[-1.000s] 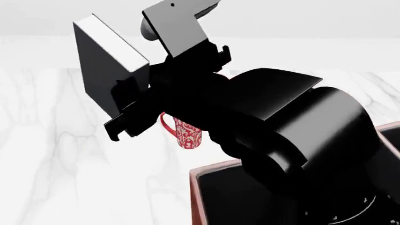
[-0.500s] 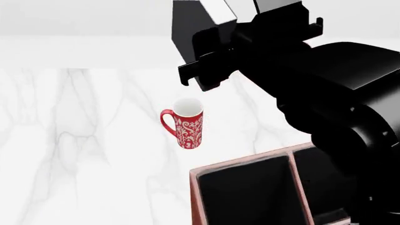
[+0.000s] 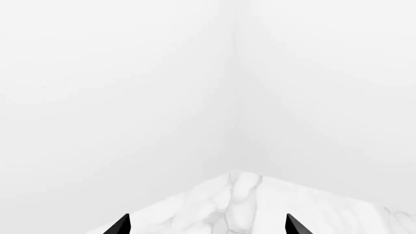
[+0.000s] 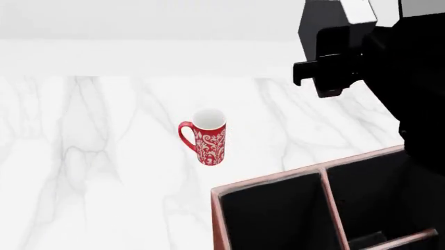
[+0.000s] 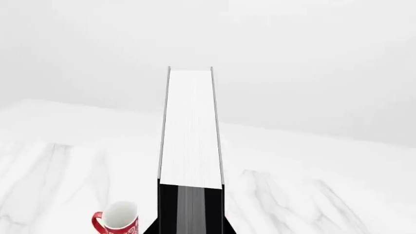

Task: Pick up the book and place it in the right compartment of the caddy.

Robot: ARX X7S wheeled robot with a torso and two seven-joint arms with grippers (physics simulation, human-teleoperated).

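High above the caddy [image 4: 272,182], the right hand [image 4: 326,73] pinches the book [image 5: 190,141]; left hand [image 3: 206,225] spread.

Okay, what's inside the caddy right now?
Nothing visible: the caddy shows bare black compartments split by dividers. Its right part is hidden behind the right arm, and the book is held above the table.

From the head view I see my right end effector [image 4: 326,78] high at two o'clock, clamped on the book [image 4: 334,18], well above the surface [image 4: 104,156]. Below it the caddy [image 4: 268,183] sits at five o'clock, its compartments open on top, with a pinkish divider [image 4: 332,205] standing between them. The red mug [image 4: 208,136] stands near centre, apart from the caddy's far rim. The surface from nine to seven o'clock is bare marble.
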